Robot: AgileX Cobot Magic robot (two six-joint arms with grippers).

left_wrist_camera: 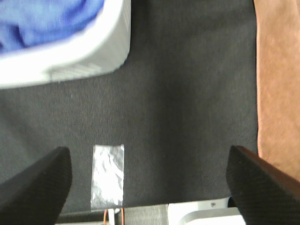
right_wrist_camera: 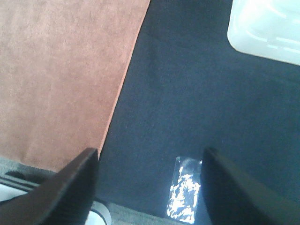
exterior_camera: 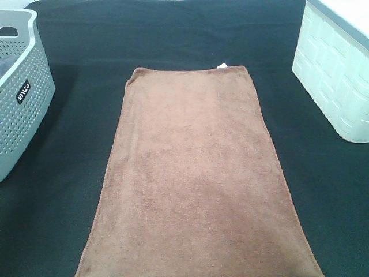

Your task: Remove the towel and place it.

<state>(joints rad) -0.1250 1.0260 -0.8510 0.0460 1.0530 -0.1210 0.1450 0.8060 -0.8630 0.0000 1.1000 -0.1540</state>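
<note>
The reddish-brown towel (exterior_camera: 196, 173) lies flat and spread out on the black table cloth (exterior_camera: 173, 40), long side running from the front edge toward the back, with a small white tag (exterior_camera: 221, 65) at its far right corner. Neither arm shows in the exterior high view. In the left wrist view my left gripper (left_wrist_camera: 149, 180) is open over bare black cloth, with the towel's edge (left_wrist_camera: 279, 84) off to one side. In the right wrist view my right gripper (right_wrist_camera: 149, 183) is open over black cloth beside the towel's other long edge (right_wrist_camera: 61, 79). Nothing sits between either pair of fingers.
A grey perforated basket (exterior_camera: 20, 92) stands at the left; the left wrist view shows blue fabric (left_wrist_camera: 42, 21) inside it. A white bin (exterior_camera: 337, 69) stands at the right. Strips of shiny tape (left_wrist_camera: 108, 176) (right_wrist_camera: 185, 190) are stuck on the cloth near the front edge.
</note>
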